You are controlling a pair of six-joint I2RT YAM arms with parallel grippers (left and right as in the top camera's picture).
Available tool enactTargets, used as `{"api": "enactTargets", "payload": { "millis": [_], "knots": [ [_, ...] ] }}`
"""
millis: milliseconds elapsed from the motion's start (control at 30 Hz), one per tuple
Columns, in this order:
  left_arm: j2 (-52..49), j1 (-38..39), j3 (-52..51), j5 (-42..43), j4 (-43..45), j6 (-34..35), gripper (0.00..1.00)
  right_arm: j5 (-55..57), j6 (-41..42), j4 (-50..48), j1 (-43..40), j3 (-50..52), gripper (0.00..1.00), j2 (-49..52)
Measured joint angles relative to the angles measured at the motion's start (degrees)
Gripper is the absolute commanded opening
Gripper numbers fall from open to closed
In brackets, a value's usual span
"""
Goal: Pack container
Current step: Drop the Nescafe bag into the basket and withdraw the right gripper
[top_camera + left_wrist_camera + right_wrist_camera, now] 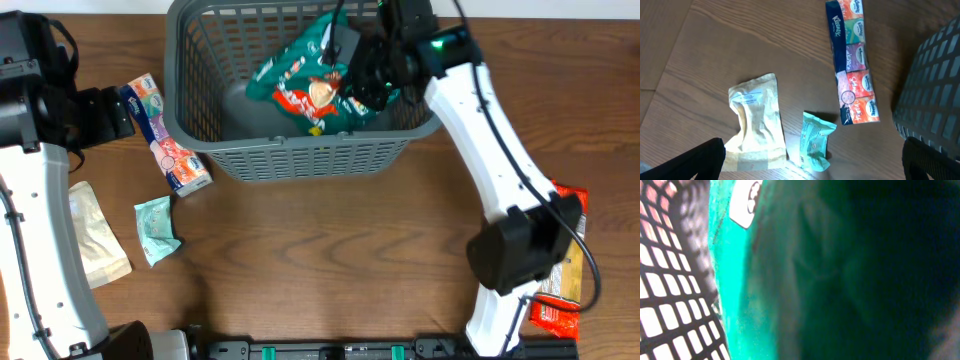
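The container (300,158) is a large dark grey lattice basket at the back centre; its wall also shows at the right of the left wrist view (935,85). A green snack bag (300,85) lies tilted inside it. My right gripper (350,58) reaches into the container and seems shut on the bag's upper right edge. The bag (765,280) fills the right wrist view and hides the fingers; the lattice wall (670,305) shows at left. My left gripper (118,112) (812,150) is open and empty, held above the table left of the container.
A strip of Kleenex tissue packs (168,140) (852,65) lies left of the container. A small teal packet (157,230) (815,142) and a beige pouch (95,235) (756,122) lie nearer the front left. Red and orange snack bags (565,270) lie at the right edge.
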State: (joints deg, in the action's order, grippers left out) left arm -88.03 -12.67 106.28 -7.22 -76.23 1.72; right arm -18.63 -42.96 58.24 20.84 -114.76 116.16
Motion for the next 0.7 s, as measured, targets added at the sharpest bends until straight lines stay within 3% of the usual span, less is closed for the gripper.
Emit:
{"api": "enactTargets", "payload": {
  "millis": [67, 133, 200, 267, 567, 700],
  "knots": [
    [0.0, 0.0, 0.0, 0.0, 0.0, 0.0, 0.98, 0.5, 0.0, 0.2, 0.0, 0.1, 0.31, 1.2],
    [0.0, 0.0, 0.0, 0.0, 0.0, 0.0, 0.99, 0.3, 0.0, 0.2, 0.0, 0.1, 0.77, 1.6],
    [0.0, 0.0, 0.0, 0.0, -0.1, 0.0, 0.99, 0.0, -0.1, 0.2, 0.0, 0.0, 0.95, 1.2],
    [0.0, 0.0, 0.0, 0.0, -0.2, 0.0, 0.99, -0.3, 0.3, 0.5, 0.0, -0.1, 0.99, 0.8],
    [0.0, 0.0, 0.0, 0.4, -1.4, 0.9, 0.99, -0.6, 5.1, 2.4, 0.0, -0.4, 0.99, -1.5],
    [0.0, 0.0, 0.0, 0.6, -1.4, 3.8, 0.99, 4.1, 14.3, 0.5, -0.8, -2.8, 0.99, -5.4]
  ]
}}
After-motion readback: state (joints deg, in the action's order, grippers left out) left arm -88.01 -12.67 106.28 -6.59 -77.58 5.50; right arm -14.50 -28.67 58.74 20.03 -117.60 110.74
